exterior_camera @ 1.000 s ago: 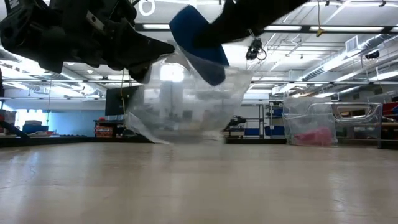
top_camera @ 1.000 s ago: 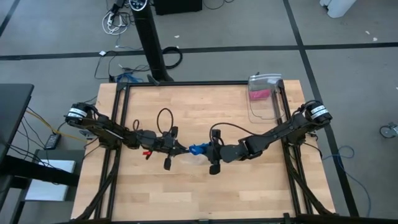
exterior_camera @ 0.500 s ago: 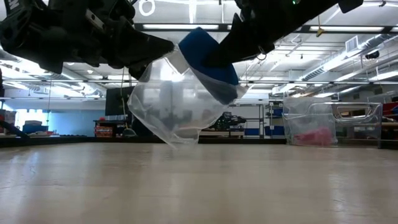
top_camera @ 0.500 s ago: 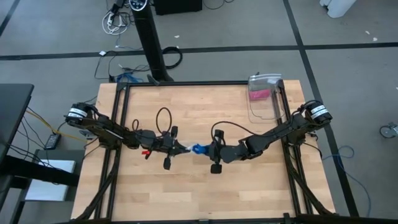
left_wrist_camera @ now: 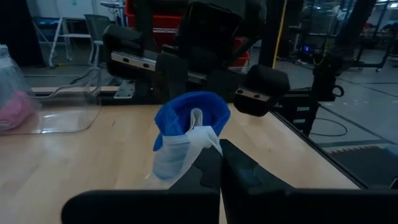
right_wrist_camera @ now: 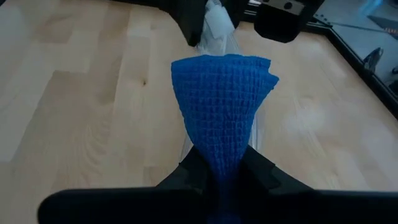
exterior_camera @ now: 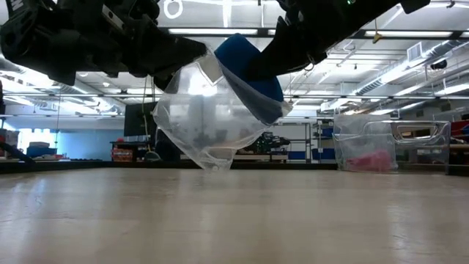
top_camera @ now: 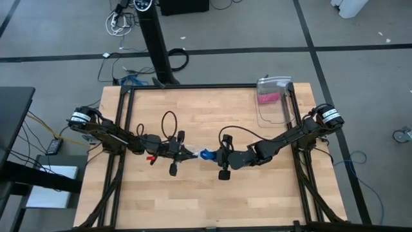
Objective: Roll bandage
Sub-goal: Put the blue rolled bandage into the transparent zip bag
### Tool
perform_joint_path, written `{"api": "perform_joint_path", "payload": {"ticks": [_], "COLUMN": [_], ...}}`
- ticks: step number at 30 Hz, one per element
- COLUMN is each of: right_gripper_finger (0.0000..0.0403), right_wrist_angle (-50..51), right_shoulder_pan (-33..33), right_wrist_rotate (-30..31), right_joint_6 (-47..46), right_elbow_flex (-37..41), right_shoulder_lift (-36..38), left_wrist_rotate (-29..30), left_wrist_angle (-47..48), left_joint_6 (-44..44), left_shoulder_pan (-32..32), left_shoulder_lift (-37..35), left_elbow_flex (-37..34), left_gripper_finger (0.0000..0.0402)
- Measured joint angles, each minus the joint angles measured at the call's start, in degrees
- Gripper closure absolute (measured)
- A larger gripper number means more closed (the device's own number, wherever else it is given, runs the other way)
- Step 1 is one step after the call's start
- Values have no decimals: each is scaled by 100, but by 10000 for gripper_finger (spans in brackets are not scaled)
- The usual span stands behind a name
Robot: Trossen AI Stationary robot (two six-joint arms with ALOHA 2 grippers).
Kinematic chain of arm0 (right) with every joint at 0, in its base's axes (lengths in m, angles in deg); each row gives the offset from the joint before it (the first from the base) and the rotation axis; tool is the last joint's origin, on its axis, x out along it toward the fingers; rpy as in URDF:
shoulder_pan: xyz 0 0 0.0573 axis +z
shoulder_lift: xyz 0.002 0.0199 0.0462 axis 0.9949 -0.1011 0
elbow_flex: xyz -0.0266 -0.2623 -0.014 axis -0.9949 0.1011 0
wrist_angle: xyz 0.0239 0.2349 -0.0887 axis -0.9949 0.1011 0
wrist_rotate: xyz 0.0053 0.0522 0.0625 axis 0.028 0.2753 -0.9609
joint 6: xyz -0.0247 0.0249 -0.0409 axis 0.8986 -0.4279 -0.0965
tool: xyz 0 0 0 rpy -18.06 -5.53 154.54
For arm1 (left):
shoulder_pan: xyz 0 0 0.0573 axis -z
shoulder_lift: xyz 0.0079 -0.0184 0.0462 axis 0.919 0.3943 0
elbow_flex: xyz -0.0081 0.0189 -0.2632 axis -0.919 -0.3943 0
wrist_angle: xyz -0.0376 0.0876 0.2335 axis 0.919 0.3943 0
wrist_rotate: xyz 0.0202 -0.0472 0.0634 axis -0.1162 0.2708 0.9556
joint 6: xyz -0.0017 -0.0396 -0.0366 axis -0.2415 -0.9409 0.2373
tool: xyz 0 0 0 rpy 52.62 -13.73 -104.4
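Bunching waffle-textured blue bandage enters crinkled clear bag.

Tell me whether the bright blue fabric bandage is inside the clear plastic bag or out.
Partly in: the blue bandage pokes out of the clear bag's mouth, pinched by the right gripper.

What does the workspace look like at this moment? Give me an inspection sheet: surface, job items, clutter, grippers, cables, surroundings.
Surface: wooden table, bare in front.
Job's things: blue bandage held above the table, partly inside a clear plastic bag.
Clutter: clear bin with something pink inside, at the table's far right corner.
Grippers: left gripper shut on the bag; right gripper shut on the bandage; both at mid-table.
Cables: black loops on both arms; loose cables on the floor beyond the table.
Surroundings: grey floor, black post, shelving behind in the low view; no person seen.
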Motion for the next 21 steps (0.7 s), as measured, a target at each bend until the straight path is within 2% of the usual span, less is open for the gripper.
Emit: {"api": "perform_joint_path", "payload": {"ticks": [8,18,21], "right_gripper_finger": [362,362,362], "right_wrist_angle": [110,424,455], "right_shoulder_pan": [168,142,109], "right_wrist_rotate": [177,-173,-417], "right_joint_6": [122,-149,-179], "right_elbow_flex": [4,9,16], "right_shoulder_lift": [119,480,483], "left_wrist_rotate": [-313,-937,-1033], "left_wrist_angle": [-7,-23,293], "left_joint_6": [72,530,676], "left_shoulder_pan": [0,-8,-41], "left_shoulder_lift": [-27,-44,-44], "left_elbow_flex": [80,104,228], "left_gripper_finger": [401,401,401]}}
